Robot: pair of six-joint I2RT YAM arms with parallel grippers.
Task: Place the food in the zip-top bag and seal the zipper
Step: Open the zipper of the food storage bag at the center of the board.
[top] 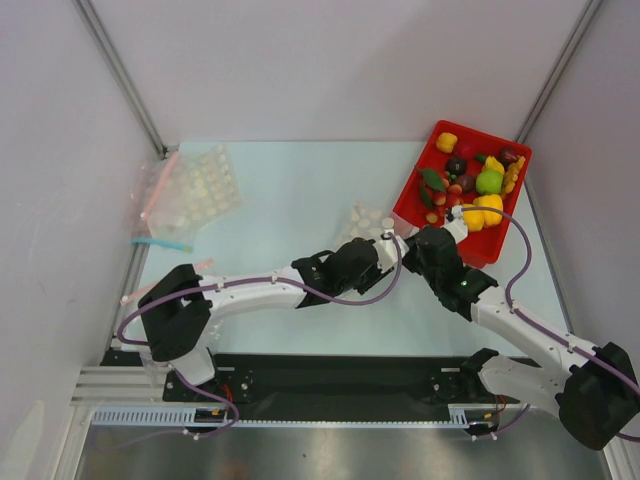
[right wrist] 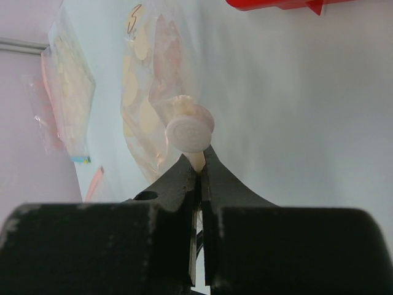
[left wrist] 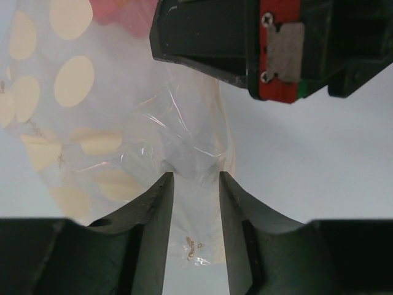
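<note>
Now pinching a pale mushroom-shaped toy (right wrist: 189, 130) tight in the right gripper (right wrist: 199, 161), just left of the red tray (top: 412, 190). Straddling clear film of the zip-top bag (left wrist: 184, 129) with the left gripper (left wrist: 195, 181), jaws parted, beside that tray's near-left corner. Leaving other food (top: 488, 182) heaped inside the tray.

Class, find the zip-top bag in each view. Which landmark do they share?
Top external: bag at centre, left of the red tray.
Left wrist: bag left and centre, reaching the fingers.
Right wrist: bag centre-left, behind the pinched pale piece.
Shared: the tray, at the top of both wrist views.
</note>
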